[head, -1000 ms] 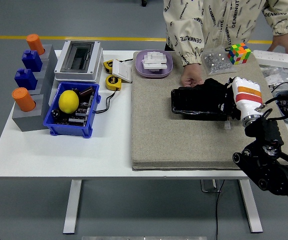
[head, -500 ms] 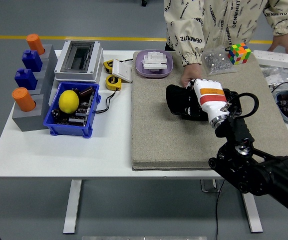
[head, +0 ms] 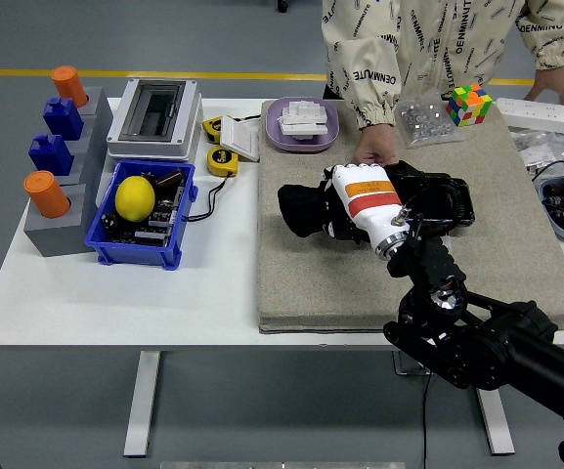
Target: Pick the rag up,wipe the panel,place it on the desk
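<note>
Head view. Your right hand [head: 360,200] is out over the grey mat [head: 311,274], fingers curled down onto the black rag [head: 306,208], which bunches out past them to the left. Grip looks closed on the cloth, though the palm hides the fingertips, so you cannot confirm how firmly. The rag lies across the left end of the black panel [head: 443,200]; the panel's right part shows bare and glossy behind the wrist. Left arm is not in view.

A person stands at the far side. One hand [head: 377,153] rests on the mat just beside the panel's far edge and seems to steady it; the other hand [head: 555,83] sits at the top right, well apart.

Progress, as a judgement: pick-up is done, wiping is in hand with the rag at the panel's left end. Setting the rag down on the desk is not yet done.

Containers:
- Blue bin [head: 169,244], left of the mat: yellow lemon [head: 135,197] on top of dark electrical parts.
- Purple tray [head: 328,122], far edge: small white blocks stacked inside.
- White box [head: 154,119] with a clear window lid, shut; contents too dark to tell.
- Clear bag [head: 420,119] of small metal pieces, just beside a colour cube [head: 468,104].
</note>
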You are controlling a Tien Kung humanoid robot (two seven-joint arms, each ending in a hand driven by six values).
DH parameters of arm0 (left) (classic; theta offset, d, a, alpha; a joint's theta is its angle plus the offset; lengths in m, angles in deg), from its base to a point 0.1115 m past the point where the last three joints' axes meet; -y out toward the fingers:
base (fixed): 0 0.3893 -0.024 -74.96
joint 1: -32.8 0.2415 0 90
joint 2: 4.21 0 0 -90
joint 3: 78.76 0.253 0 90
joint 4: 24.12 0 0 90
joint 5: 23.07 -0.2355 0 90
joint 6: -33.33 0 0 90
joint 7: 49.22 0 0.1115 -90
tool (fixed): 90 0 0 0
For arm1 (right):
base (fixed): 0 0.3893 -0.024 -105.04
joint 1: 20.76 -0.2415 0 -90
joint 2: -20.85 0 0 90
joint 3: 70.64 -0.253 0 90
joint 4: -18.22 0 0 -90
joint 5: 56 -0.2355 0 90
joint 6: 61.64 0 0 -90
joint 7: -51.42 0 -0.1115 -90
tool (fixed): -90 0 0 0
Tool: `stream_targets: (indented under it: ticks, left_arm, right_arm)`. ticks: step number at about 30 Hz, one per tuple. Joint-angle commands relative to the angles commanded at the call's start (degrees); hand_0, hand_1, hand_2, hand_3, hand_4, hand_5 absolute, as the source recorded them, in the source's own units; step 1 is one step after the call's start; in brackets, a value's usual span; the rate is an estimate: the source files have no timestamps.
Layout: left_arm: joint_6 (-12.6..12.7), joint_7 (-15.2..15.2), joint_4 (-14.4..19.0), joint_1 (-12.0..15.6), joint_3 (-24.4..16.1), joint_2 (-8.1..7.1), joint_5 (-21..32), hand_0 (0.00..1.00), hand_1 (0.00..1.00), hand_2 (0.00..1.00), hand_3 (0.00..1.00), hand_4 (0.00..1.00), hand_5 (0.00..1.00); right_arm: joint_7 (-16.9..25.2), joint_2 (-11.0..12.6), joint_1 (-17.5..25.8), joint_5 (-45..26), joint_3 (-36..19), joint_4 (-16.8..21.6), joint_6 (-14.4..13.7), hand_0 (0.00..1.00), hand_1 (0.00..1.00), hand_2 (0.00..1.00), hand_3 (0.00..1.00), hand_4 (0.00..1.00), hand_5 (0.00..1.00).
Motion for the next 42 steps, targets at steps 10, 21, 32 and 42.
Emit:
stream_targets:
  ticks: [10,21,32,42]
  left_arm:
    - [0.0,0.0,0.0,0.1,0.3,-0.11,0.1,0.605,0.641,0.656,0.561,0.627,0.445]
    - [0.0,0.0,0.1,0.3,0.3,-0.12,0.1,0.605,0.642,0.656,0.56,0.628,0.446]
    - [0.0,0.0,0.1,0.2,-0.2,-0.01,-0.1,0.604,0.642,0.657,0.561,0.627,0.444]
    - [0.0,0.0,0.0,0.3,-0.7,0.16,-0.2,0.604,0.641,0.657,0.561,0.628,0.445]
  right_arm:
    - [0.0,1.3,0.8,0.0,-1.7,-1.2,0.1,0.284,0.4,0.421,0.435,0.956,0.019]
    - [0.1,3.4,1.8,0.2,-4.7,-2.3,0.1,0.285,0.401,0.421,0.436,0.956,0.019]
    - [0.0,6.4,3.0,0.8,-8.2,-2.8,0.2,0.283,0.402,0.422,0.436,0.958,0.021]
    - [0.1,9.8,4.9,1.0,-11.6,-3.3,0.3,0.284,0.401,0.421,0.435,0.957,0.022]
